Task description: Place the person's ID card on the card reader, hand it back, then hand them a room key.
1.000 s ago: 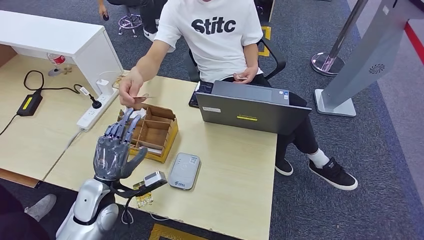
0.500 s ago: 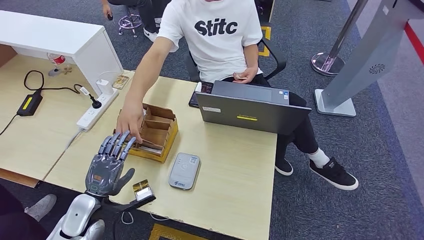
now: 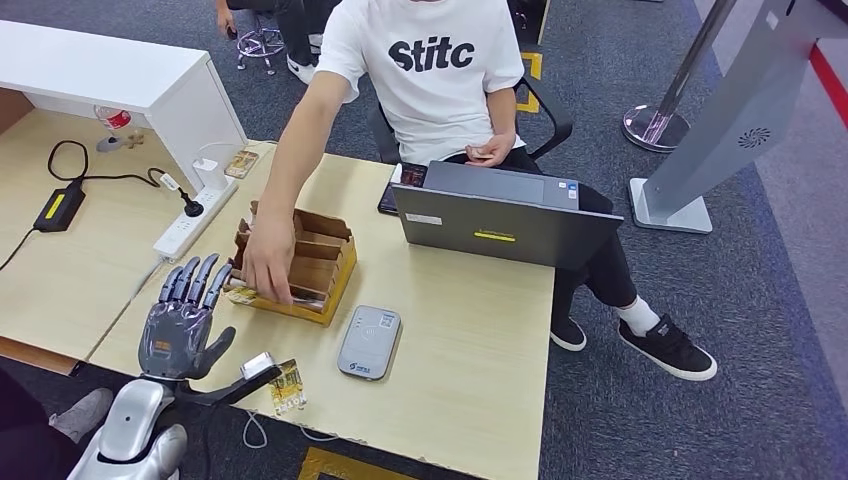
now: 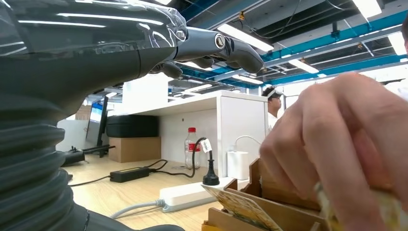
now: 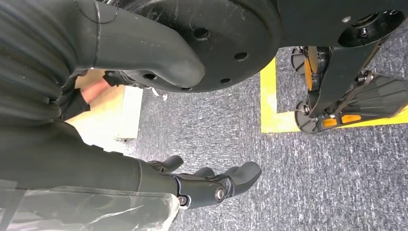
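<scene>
1. The light wooden desk [image 3: 470, 330] stands on grey-blue carpet; a white cabinet [image 3: 110, 75] stands at its far left, and a grey kiosk stand [image 3: 740, 110] is on the floor to the right.
2. On the desk are a cardboard organizer box [image 3: 305, 265], a grey card reader [image 3: 368, 342] just beside it toward the robot, and a laptop [image 3: 505, 220] in front of the seated person [image 3: 430, 70].
3. The person's hand [image 3: 267, 262] reaches into the box; which card it touches I cannot tell.
4. The left hand [image 3: 180, 322] hovers near the box with fingers spread and holds nothing.
5. The left wrist view shows a water bottle [image 4: 191, 147] and a power strip [image 4: 185, 196] behind the box.
6. The right wrist view shows the right hand [image 5: 211, 185] hanging over carpet beside yellow floor tape [image 5: 272, 103], fingers slightly curled, gripping nothing.
7. The desk between reader and laptop is bare.
</scene>
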Robot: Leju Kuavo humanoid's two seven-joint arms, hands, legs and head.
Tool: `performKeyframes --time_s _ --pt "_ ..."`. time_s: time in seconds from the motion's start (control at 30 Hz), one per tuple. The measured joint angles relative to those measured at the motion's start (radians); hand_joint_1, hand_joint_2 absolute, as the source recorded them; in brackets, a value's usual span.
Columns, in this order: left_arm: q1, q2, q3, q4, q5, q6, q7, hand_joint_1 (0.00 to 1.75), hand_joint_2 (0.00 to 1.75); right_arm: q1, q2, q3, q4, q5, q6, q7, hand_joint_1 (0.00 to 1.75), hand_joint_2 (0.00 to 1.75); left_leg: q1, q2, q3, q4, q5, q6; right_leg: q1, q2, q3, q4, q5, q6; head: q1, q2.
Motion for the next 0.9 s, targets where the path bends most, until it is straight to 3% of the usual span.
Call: performKeyframes --time_s 0.67,0.9 --pt "-0.055 -0.001 0.027 0.105 -0.036 0.009 0.017 0.00 1.75 -0.001 0.001 -0.002 0.000 0.014 0.001 0.002 0.00 1.75 0.000 0.000 0.000 0.000 0.000 0.000 0.000 0.000 0.000 0.000 0.000 0.000 0.000 0.000" --pt "-0.064 -0.022 0.018 0.116 -0.045 0.002 0.002 0.00 1.75 -0.001 0.001 -0.002 0.000 0.020 0.003 -0.002 0.00 1.75 0.000 0.000 0.000 0.000 0.000 0.000 0.000 0.000 0.000 0.000 0.000 0.000 0.000 0.000"
